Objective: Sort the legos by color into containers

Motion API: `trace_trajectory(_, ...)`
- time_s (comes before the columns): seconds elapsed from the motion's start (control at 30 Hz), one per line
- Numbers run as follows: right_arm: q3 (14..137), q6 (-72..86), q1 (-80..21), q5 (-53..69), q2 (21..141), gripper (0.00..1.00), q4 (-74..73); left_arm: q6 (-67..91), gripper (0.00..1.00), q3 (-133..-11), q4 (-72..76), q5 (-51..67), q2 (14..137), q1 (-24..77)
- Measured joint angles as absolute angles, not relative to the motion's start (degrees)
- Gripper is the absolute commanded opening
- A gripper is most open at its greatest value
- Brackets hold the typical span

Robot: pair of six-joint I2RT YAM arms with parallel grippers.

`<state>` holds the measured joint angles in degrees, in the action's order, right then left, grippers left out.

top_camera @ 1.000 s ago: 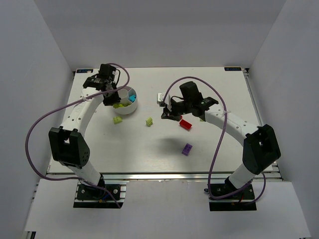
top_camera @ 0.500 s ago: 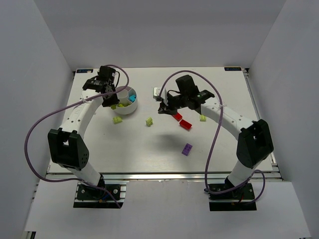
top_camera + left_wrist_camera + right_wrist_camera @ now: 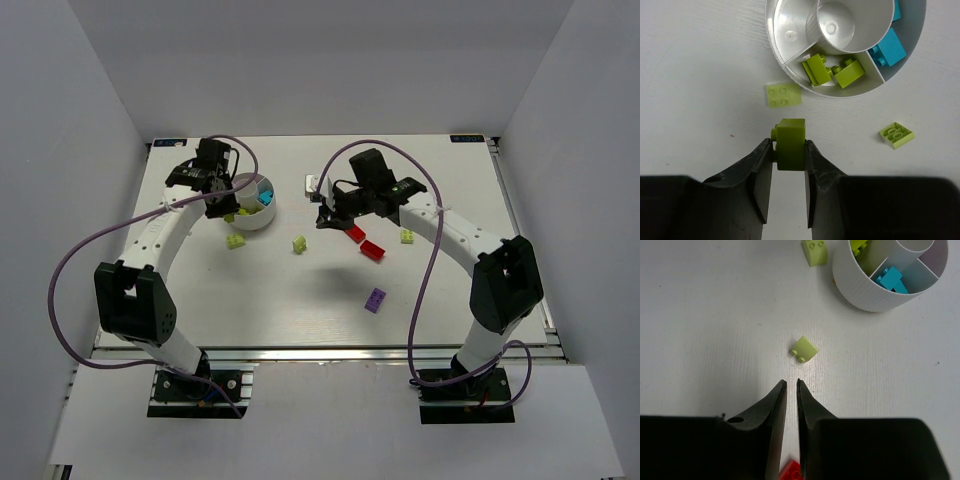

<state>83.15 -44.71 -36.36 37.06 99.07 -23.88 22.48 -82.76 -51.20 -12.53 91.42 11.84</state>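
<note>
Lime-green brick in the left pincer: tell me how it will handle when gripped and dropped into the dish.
The lime-green brick looks rigid: the left pincer clamps its studded top and underside with no visible deformation. Small plastic, so probably light. Flat-faced, it likely won't roll; dropped in the dish it may land tilted, like the green bricks there.

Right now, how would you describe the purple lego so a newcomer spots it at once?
On the white table, find the two red legos lying near the middle. Closer to the arm bases than those, alone on bare surface, sits the purple lego: the only purple brick in view, flat and rectangular.
</note>
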Motion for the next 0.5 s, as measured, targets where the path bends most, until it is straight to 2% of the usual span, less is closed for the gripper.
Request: trace_trajectory(0.5,82.8,-45.4,-36.4,37.6,99.0,0.21,-22.5,24.6,0.00,-82.9,-48.4,-8.4,91.4,11.3)
